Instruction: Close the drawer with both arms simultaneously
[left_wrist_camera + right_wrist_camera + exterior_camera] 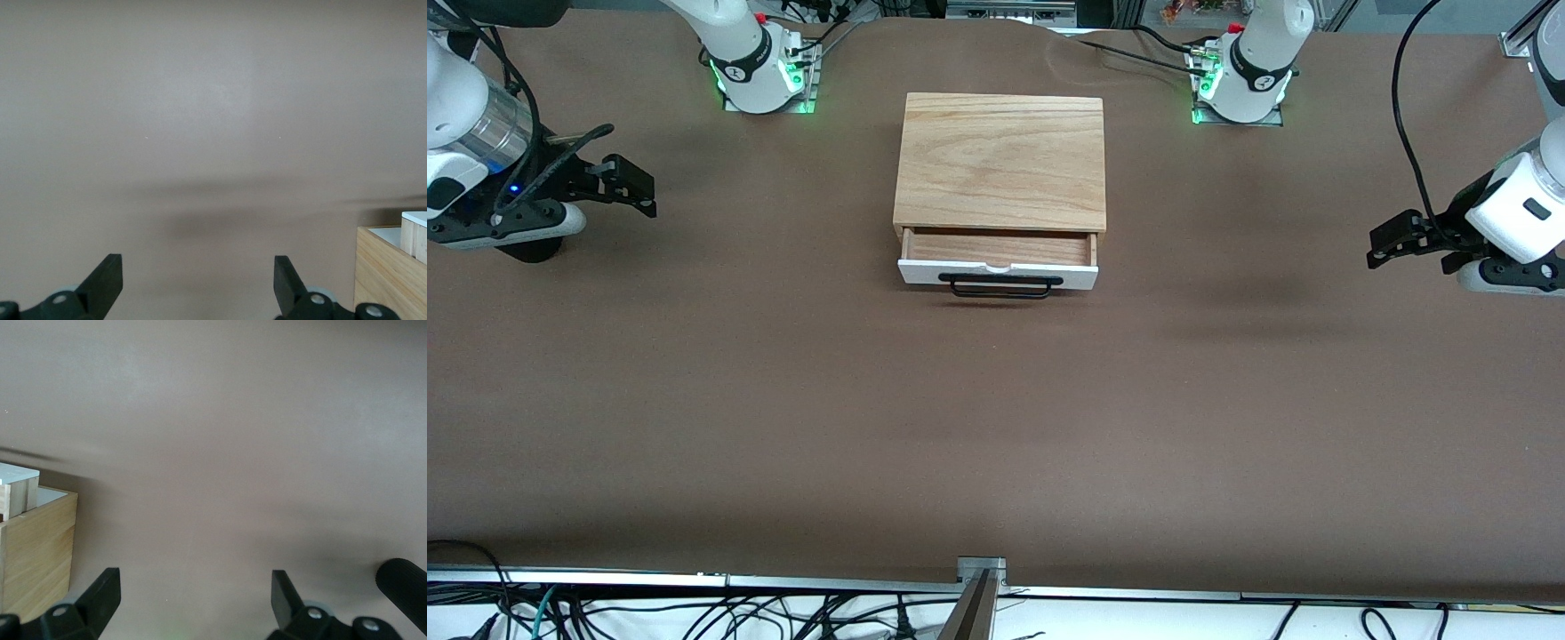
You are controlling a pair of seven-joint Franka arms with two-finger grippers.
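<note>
The drawer (998,250) stands pulled partway out of the wooden box casing (1000,160), toward the front camera. Its white front panel (996,274) carries a thin black bar handle (1000,285). My right gripper (636,188) is open and empty, over bare table at the right arm's end, well apart from the drawer. My left gripper (1387,242) is open and empty over the left arm's end. The right wrist view shows open fingers (100,597) and the box's corner (37,553). The left wrist view shows open fingers (107,280) and the box's corner (387,270).
The brown table (996,427) lies bare around the box. The two arm bases (760,76) (1240,84) stand at the table's edge farthest from the front camera, either side of the casing. Cables run along the table's nearest edge (694,613).
</note>
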